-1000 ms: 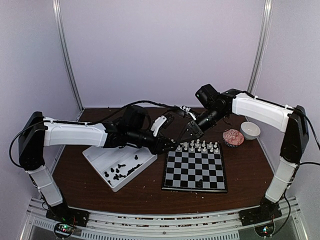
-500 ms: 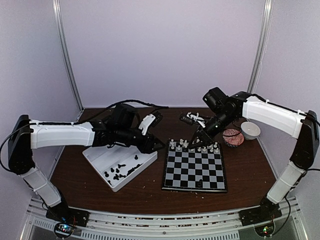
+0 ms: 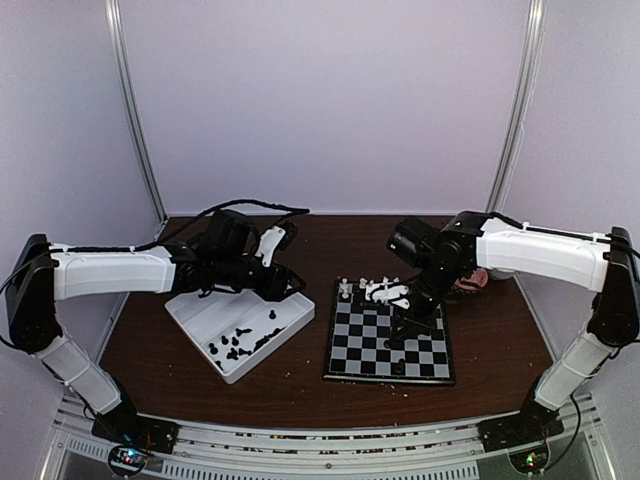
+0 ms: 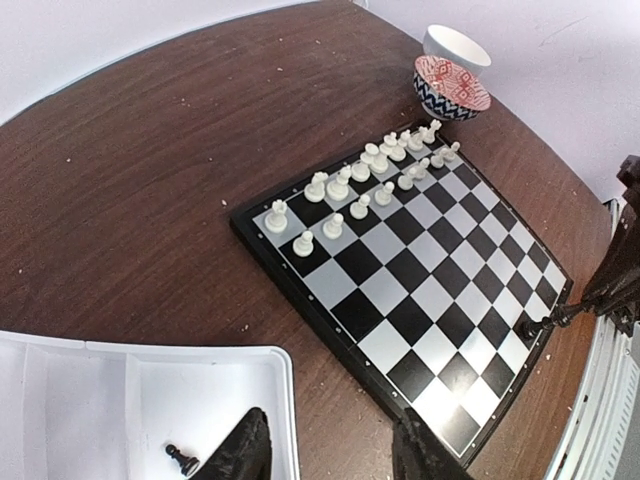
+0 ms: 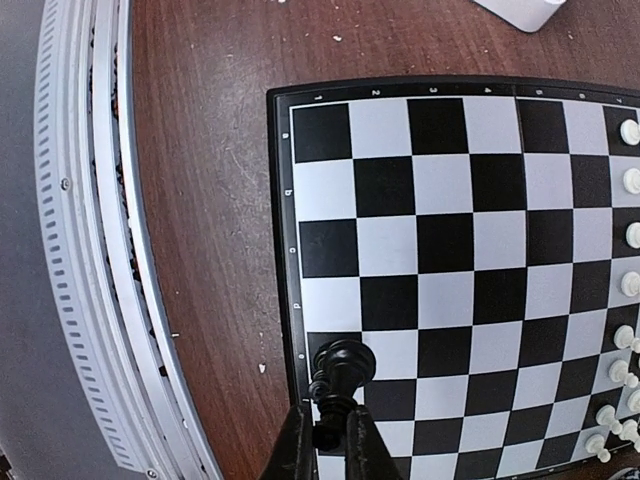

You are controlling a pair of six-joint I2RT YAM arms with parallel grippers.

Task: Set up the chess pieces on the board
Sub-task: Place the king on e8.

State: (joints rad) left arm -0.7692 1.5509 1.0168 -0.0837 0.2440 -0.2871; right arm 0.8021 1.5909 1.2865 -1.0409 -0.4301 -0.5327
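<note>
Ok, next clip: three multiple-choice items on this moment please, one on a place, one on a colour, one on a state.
1. Where do most of the black chess pieces lie?
A. in the white tray
B. in the patterned bowl
C. on the bare table
2. What colour is the piece between the right gripper's fingers?
A. white
B. black
C. red
3. How do the left gripper's fingers stand?
A. shut on a piece
B. apart, nothing between them
C. out of view
Key: 1 A, they are scattered inside the tray; 2 B, the right wrist view shows a black piece pinched at the board's near edge; 3 B, the left wrist view shows a clear gap between them.
</note>
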